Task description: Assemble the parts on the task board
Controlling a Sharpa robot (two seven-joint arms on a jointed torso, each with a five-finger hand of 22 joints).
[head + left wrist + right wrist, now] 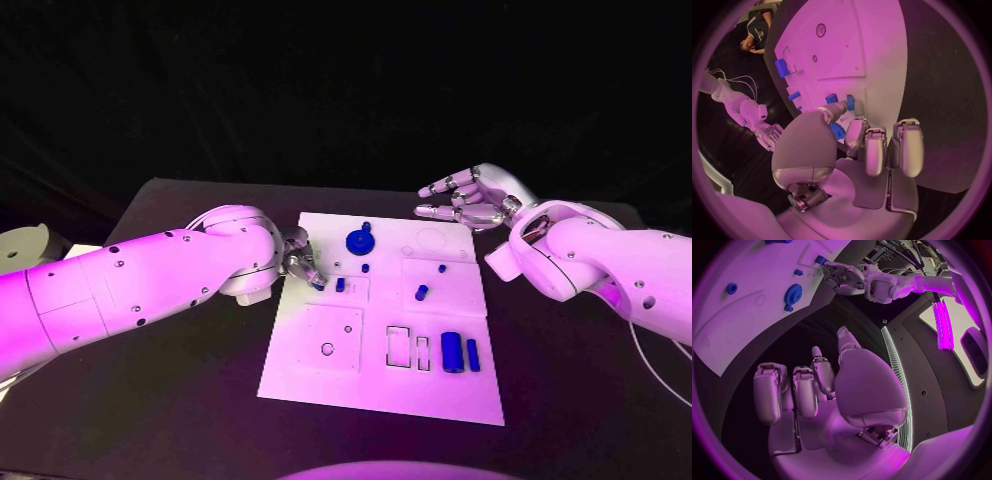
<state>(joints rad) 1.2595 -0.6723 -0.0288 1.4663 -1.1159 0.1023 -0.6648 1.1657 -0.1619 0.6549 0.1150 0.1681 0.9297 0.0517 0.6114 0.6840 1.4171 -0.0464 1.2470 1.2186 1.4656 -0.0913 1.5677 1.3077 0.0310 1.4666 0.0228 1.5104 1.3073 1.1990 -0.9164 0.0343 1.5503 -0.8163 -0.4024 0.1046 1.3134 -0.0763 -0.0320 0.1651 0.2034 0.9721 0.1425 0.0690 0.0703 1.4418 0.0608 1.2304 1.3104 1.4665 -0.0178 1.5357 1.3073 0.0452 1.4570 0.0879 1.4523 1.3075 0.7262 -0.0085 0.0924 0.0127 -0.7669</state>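
Observation:
The white task board [378,375] lies in the middle of the table. A blue gear [361,239] sits at its far end, also seen in the right wrist view [794,291]. My left hand [299,262] is low over the board's left side, and its fingertips pinch a small blue peg [317,283] [850,102] above the board's surface. A second small peg [340,284] [831,98] stands beside it. My right hand [469,200] [817,390] hovers off the board's far right corner, fingers loosely apart and empty.
Other small blue parts [421,292] lie mid-board, and two long blue bars [451,351] sit near the front right beside rectangular slots [400,344]. A square plate with a round hole [327,349] occupies the front left. Black table [173,400] surrounds the board.

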